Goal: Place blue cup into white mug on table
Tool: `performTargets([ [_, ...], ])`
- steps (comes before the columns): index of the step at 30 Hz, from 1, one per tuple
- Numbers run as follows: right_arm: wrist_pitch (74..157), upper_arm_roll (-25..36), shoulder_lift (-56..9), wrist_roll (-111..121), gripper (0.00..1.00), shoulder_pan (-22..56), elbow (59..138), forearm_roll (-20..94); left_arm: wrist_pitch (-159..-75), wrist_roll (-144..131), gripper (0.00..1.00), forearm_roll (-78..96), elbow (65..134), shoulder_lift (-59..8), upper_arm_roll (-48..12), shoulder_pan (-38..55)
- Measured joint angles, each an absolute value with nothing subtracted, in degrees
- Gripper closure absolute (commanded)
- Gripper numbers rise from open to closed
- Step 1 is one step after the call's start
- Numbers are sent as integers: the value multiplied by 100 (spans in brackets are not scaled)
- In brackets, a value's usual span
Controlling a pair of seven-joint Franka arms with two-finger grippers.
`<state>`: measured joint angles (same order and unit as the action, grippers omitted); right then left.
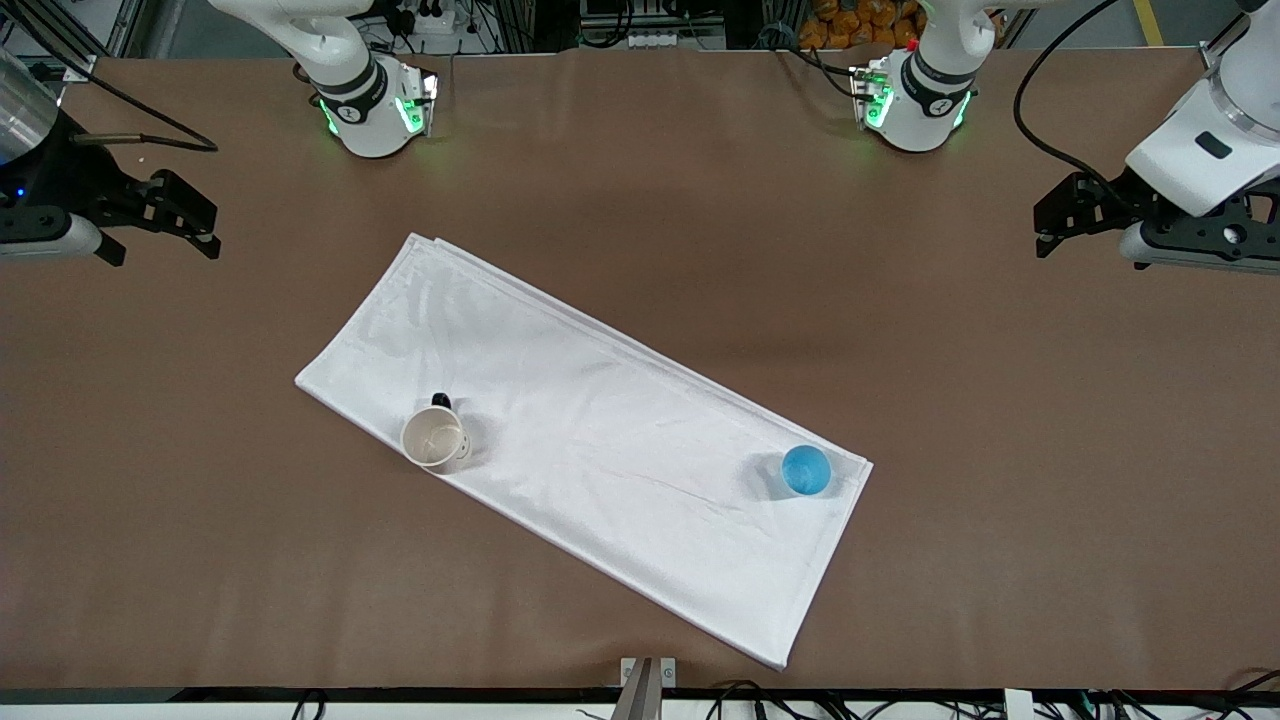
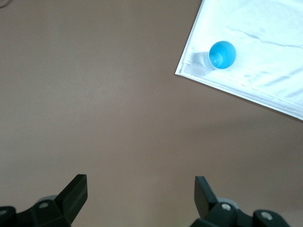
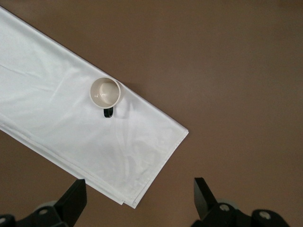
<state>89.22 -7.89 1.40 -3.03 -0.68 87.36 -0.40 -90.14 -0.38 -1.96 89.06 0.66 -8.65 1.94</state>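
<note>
On the white cloth (image 1: 585,440), at its corner toward the left arm's end, the blue cup (image 1: 805,469) stands upright; the left gripper (image 1: 1045,225), jaws spread, hangs closest; the white mug (image 1: 435,438) stands well apart toward the waiting, spread right gripper (image 1: 205,232).

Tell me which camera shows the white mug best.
The right wrist view: the white mug is upright on the cloth, open top and black handle clear. The front view shows it smaller. The left wrist view misses it.

High front camera; downward wrist cameras
</note>
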Motion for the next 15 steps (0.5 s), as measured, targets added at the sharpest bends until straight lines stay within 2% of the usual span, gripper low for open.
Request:
performTargets([
  [15,8932,-793,140,-297,0,-52,8733,-37,-9015,-142,0,-214,8823,-158,-880,255],
])
